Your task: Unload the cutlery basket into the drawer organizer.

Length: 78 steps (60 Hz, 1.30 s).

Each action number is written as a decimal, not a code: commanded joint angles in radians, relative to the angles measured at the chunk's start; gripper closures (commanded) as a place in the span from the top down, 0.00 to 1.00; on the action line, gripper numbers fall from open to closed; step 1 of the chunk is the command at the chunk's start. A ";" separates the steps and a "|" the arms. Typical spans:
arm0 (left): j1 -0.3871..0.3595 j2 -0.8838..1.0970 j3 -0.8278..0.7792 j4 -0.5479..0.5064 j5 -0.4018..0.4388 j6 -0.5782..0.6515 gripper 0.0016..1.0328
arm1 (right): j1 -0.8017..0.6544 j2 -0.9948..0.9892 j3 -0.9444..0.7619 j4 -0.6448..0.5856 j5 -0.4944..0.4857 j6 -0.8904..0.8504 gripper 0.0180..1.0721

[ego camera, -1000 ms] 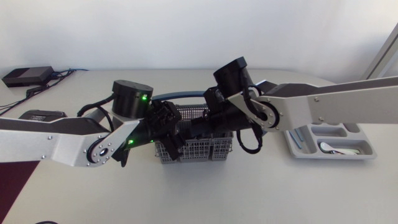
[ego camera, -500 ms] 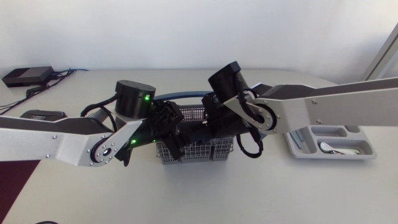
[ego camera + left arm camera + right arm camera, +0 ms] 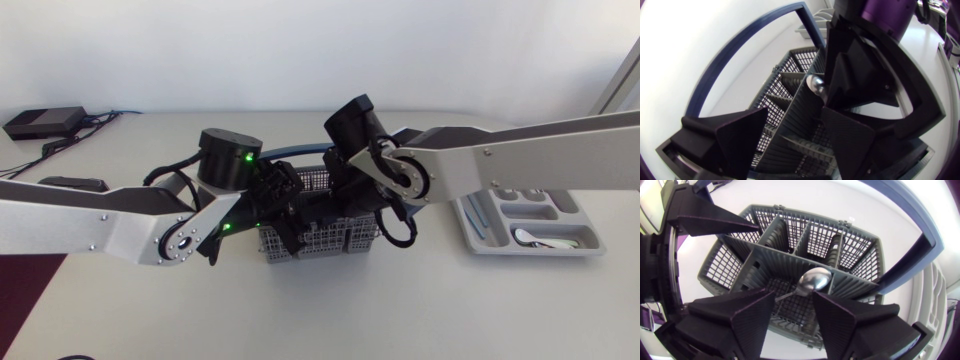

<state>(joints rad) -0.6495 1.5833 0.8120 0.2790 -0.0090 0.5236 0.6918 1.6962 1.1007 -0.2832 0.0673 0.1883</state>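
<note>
the step in hand is picking a spoon out of the cutlery basket [image 3: 318, 240], which sits at the middle of the counter [image 3: 420, 310]. both my arms meet over it, the left coming in from 9 o'clock and the right from 3 o'clock.

my right pincer [image 3: 794, 300] hangs over the basket, released, with its two fingers spread. the spoon [image 3: 815, 280] stands in a compartment with its bowl up, just ahead of the gap between those fingers. i see no clamp on it from both sides.

my left pincer [image 3: 795, 112] is released as well. its fingers are wide apart and straddle one of the basket's dividers, close beside the right pincer. i judge it is there to steady the basket, though i cannot tell whether either finger presses on the mesh.

next, i judge, the right pincer should settle lower, so that the spoon's neck lies squarely between the fingers, and then clench. after that it must lift straight up, clear of the blue handle [image 3: 905, 263], and carry the spoon toward 3 o'clock, where the drawer organizer [image 3: 598, 240] lies well apart from the basket.

counted: one basket, one organizer, two arms. one spoon shows in the basket, and one more spoon in the organizer [image 3: 535, 238], lying in its near compartment. whether more cutlery hides under the arms i cannot tell.
</note>
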 commanded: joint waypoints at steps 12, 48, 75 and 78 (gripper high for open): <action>-0.024 0.050 -0.051 -0.086 0.040 -0.002 0.74 | 0.008 0.082 0.008 0.016 -0.001 0.046 0.55; -0.030 -0.069 -0.054 -0.146 0.044 -0.025 0.74 | -0.008 0.157 0.148 -0.039 0.012 0.145 0.48; -0.039 -0.178 -0.051 -0.213 0.044 -0.036 0.74 | -0.021 0.237 0.182 -0.063 -0.006 0.175 0.48; -0.041 -0.249 -0.057 -0.245 0.044 -0.042 0.74 | -0.015 0.238 0.177 -0.051 -0.004 0.177 0.48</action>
<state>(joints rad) -0.6773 1.4227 0.7818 0.0502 0.0181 0.4938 0.6800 1.8893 1.3018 -0.3401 0.0494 0.3115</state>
